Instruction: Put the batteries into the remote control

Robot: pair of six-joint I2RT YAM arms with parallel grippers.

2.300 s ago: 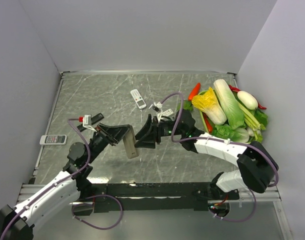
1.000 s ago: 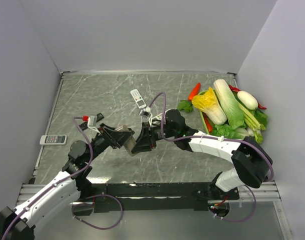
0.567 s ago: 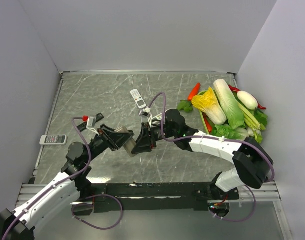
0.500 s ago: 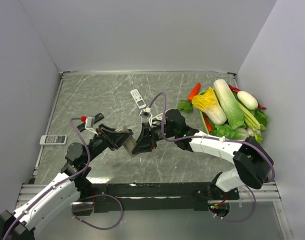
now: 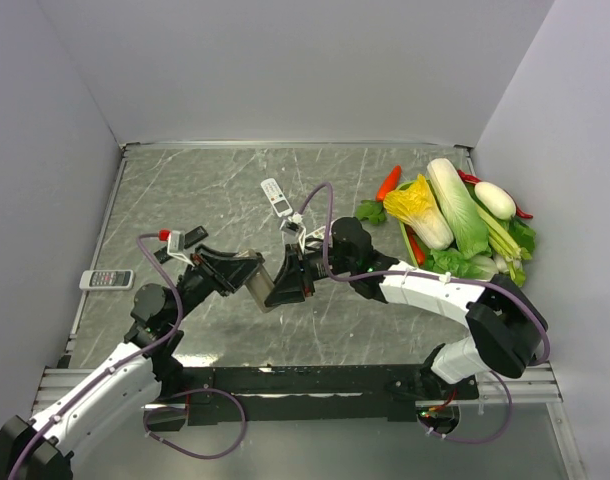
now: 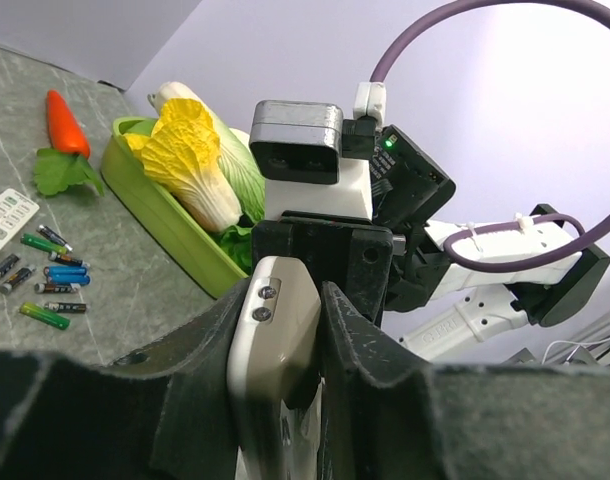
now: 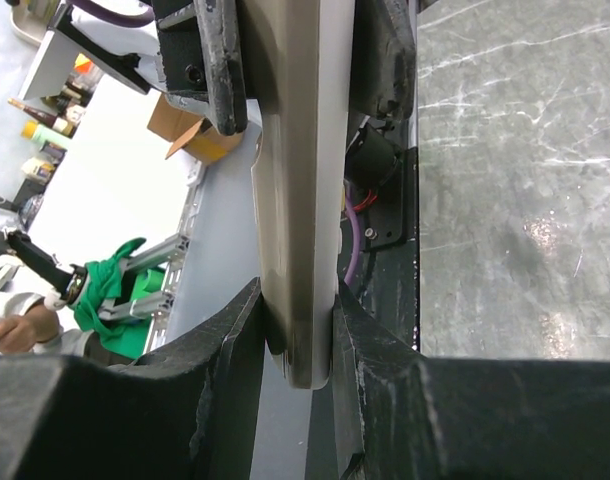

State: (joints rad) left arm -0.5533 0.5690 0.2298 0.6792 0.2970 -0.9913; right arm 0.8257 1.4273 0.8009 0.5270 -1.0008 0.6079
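Together, the left pincer (image 6: 282,300) and the right pincer (image 7: 297,300) each pinch an opposite end of the grey-beige rectangular remote control (image 6: 273,380), held up off the grey marbled bench (image 6: 125,280), where small green, blue and dark cylindrical batteries (image 6: 47,290) lie loose.

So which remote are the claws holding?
The grey-beige remote in the middle, pinched between the left claw and the right claw. The slim white remote and the small remote just lie on the table.
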